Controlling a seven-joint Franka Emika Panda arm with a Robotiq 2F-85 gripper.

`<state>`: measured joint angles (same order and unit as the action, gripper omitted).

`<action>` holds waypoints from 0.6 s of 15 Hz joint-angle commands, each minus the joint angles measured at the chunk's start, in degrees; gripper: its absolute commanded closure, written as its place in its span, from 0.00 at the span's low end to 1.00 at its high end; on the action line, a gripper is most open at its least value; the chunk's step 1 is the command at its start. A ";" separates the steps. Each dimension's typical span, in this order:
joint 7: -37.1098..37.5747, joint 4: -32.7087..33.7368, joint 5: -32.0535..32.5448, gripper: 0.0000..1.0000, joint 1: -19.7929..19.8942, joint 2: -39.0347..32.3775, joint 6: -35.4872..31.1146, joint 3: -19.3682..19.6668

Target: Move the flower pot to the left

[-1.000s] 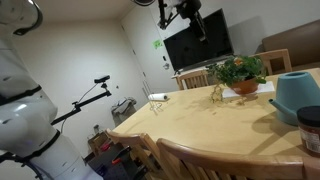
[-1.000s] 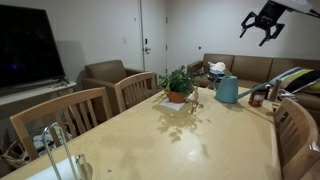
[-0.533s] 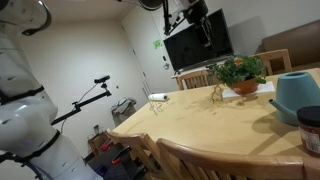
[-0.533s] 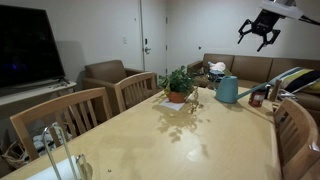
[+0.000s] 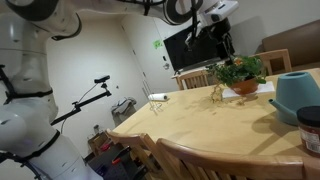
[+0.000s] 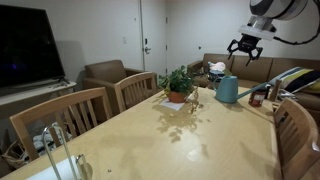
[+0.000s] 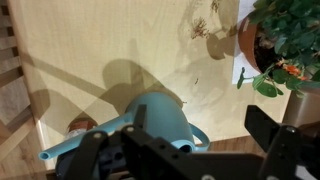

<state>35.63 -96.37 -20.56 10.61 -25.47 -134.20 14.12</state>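
**A:** Terracotta, the flower pot [image 6: 177, 97] stands on the wooden table [image 6: 205, 140], with the teal watering can [image 6: 228, 91] near it. Why is your claw [image 6: 245, 47] up there?

**B:** You hold it high in the air, fingers spread wide and gripping nothing, I judge to clear the leaves before you come down. In the wrist view the watering can [image 7: 160, 115] lies right beneath you and the flower pot [image 7: 249, 42] sits off at the edge

**A:** And what's inside them?

**B:** The flower pot holds a bushy green plant [image 6: 178, 80], wider than its rim. Whether the watering can holds anything I cannot tell
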 commanded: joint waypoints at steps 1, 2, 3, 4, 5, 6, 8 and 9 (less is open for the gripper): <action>3.96 7.11 1.44 0.00 -0.09 -6.78 -3.49 -0.30; 3.94 8.71 1.57 0.00 -0.04 -8.27 -3.60 -0.50; 4.34 10.50 2.14 0.00 -0.22 -9.88 -3.54 -0.42; 4.69 12.04 2.67 0.00 -0.26 -11.08 -2.50 -0.45; 4.51 13.23 3.55 0.00 -0.25 -11.73 -0.45 -0.47; 2.75 9.03 2.52 0.00 0.31 -9.34 -2.96 -1.10; 2.85 9.66 2.70 0.00 0.27 -10.32 -2.99 -1.20; 2.85 9.65 2.69 0.00 0.35 -10.33 -2.99 -1.19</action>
<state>38.16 -86.90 -18.54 10.24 -35.82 -137.25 13.76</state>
